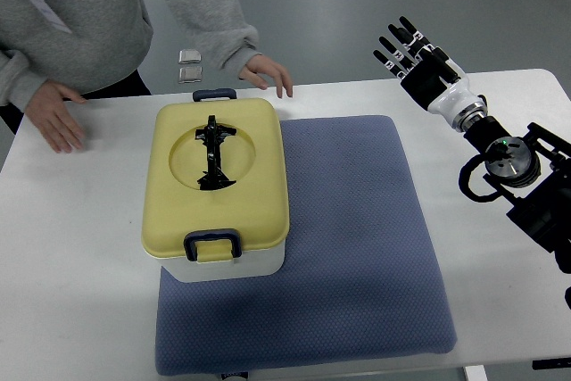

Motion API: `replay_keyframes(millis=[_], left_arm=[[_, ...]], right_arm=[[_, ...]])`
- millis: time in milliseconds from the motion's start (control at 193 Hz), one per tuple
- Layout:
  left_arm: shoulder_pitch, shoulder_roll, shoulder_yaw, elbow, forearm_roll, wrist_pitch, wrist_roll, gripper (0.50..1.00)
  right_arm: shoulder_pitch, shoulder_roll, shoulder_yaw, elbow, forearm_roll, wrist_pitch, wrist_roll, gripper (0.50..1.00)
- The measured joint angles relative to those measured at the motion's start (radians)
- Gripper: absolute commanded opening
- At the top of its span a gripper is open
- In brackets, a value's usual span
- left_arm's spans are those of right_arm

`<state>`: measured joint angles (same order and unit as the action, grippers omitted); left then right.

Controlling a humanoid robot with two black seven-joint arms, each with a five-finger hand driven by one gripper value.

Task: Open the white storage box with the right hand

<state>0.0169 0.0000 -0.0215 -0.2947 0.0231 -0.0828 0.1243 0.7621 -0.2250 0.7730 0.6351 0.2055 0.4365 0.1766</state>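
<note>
**Box shut, right hand raised well off to its side**

Box (pixel 215 189) first: I see the storage box sitting closed on the white bench (pixel 71 265), its base white, its lid (pixel 217 171) pale yellow with a round recess holding a folded black handle (pixel 212 155). A dark blue latch (pixel 212 244) shows on the lid's near edge and another (pixel 215 94) on the far edge, both lying flat against the lid. The box rests on the left part of a blue-grey mat (pixel 357 247), its left side just over the mat's edge.

My right hand (pixel 419 58) is far from all of this. It comes in from the right edge on a black jointed arm (pixel 517 176) and hangs beyond the bench's far edge, fingers (pixel 399 42) straight, spread a little and holding nothing. From the hand, the box lies well away to the left and nearer to me, with a wide bare stretch of mat between them. Nothing of the hand touches box, mat or bench.

Across the bench a person in a grey sweater (pixel 80 15) leans in. One of their hands (pixel 55 115) lies flat on the bench left of the box; the other (pixel 268 73) rests on the far edge, just beyond the box's far right corner, between box and my hand but much closer to the box. I cannot find my left arm in view.
</note>
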Motion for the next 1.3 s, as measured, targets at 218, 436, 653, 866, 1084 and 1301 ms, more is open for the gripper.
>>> replay_keyframes(millis=[218,436,653,866,1084,1301], left_arm=[[0.000,0.000,0.005,-0.005,0.000,-0.001,0.000,1.000],[0.000,0.000,0.002,-0.005,0.000,-0.001,0.000,1.000],[0.000,0.000,0.000,-0.004,0.000,-0.002,0.000,1.000],[0.000,0.000,0.000,-0.004,0.000,-0.006,0.000,1.000],[0.000,0.000,-0.001,-0.003,-0.001,-0.006,0.000,1.000],[0.000,0.000,-0.001,-0.001,-0.004,-0.006,0.000,1.000]], right_arm=[[0.007,0.000,-0.003,0.000,-0.025,-0.002,-0.001,0.950],[0.055,-0.008,-0.003,0.008,-0.231,0.014,-0.004,0.950],[0.227,-0.072,-0.061,0.064,-0.759,0.144,-0.046,0.950],[0.439,-0.130,-0.144,0.247,-1.273,0.174,-0.052,0.952],[0.629,-0.112,-0.283,0.379,-1.426,0.174,-0.049,0.950],[0.672,-0.054,-0.355,0.385,-1.458,0.174,-0.044,0.950]])
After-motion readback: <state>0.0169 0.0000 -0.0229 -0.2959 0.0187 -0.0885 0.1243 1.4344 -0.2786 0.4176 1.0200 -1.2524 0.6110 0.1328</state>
